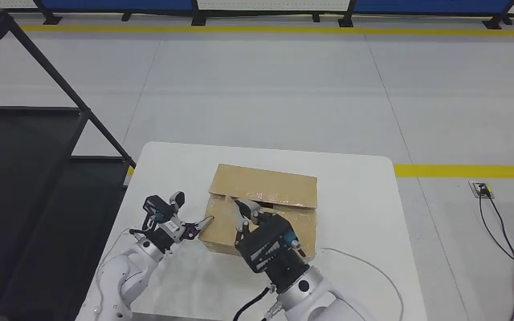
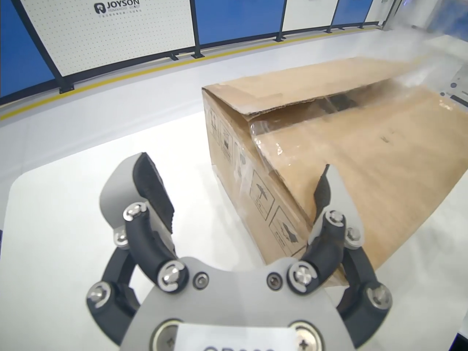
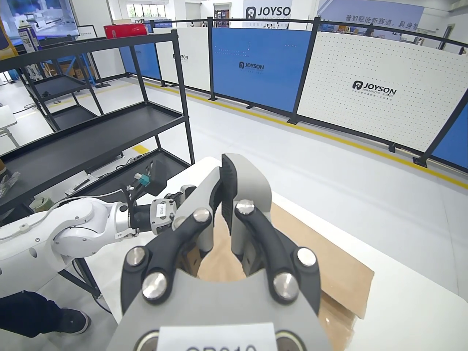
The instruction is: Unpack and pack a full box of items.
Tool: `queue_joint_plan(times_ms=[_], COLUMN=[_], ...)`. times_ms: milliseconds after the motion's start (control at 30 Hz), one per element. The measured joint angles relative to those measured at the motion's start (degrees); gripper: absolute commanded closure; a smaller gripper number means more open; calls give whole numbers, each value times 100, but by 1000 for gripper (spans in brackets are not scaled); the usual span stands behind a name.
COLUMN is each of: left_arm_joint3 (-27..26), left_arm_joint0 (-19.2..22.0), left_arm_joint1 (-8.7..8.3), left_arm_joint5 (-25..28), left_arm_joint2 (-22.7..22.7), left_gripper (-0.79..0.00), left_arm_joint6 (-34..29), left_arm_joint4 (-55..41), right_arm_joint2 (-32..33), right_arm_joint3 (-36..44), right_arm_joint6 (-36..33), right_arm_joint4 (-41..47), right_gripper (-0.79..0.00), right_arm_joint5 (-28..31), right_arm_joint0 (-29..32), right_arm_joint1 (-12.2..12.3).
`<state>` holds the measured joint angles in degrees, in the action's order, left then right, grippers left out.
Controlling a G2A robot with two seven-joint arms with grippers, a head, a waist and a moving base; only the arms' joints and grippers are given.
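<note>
Right gripper (image 3: 226, 169) is hovering with its fingers pressed together, and what they are pinching, if anything, cannot be told. Directly beneath it the cardboard box (image 1: 265, 186) is sitting with its top flaps partly lifted. Left gripper (image 2: 237, 169) is standing wide open and empty, just beside the box's near corner on the white table (image 1: 353, 241).

L gripper (image 2: 234, 171) wide open, fingers (image 2: 153, 184) splayed, wrist low. R gripper (image 3: 226, 173) closed, pads (image 3: 225, 184) pressed together, pointing fwd away from body. L arm (image 3: 73, 224) bent at elbow. L gripper sits just left of R gripper, near but apart.
</note>
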<state>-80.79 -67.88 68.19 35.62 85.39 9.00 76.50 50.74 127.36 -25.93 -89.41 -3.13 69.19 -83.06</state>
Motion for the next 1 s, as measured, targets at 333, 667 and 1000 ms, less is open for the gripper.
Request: queue_joint_plan(times_ms=[333, 667, 1000], left_arm_joint3=[99, -8, -181], left_arm_joint0=[74, 47, -49], left_arm_joint1=[-18, -39, -71], left_arm_joint5=[-26, -92, -147], left_arm_joint2=[-105, -163, -143], left_gripper=[-785, -785, -785], left_arm_joint6=[23, 68, 110], left_arm_joint4=[-50, -83, -116], right_arm_joint2=[-50, -66, -722], right_arm_joint3=[-106, -409, -983], right_arm_joint6=[-282, -2764, -3672], right_arm_joint4=[13, 380, -735], right_gripper=[0, -785, -785], right_arm_joint5=[69, 130, 443], right_arm_joint0=[-36, -828, -1006], right_arm_joint1=[-56, -192, -265])
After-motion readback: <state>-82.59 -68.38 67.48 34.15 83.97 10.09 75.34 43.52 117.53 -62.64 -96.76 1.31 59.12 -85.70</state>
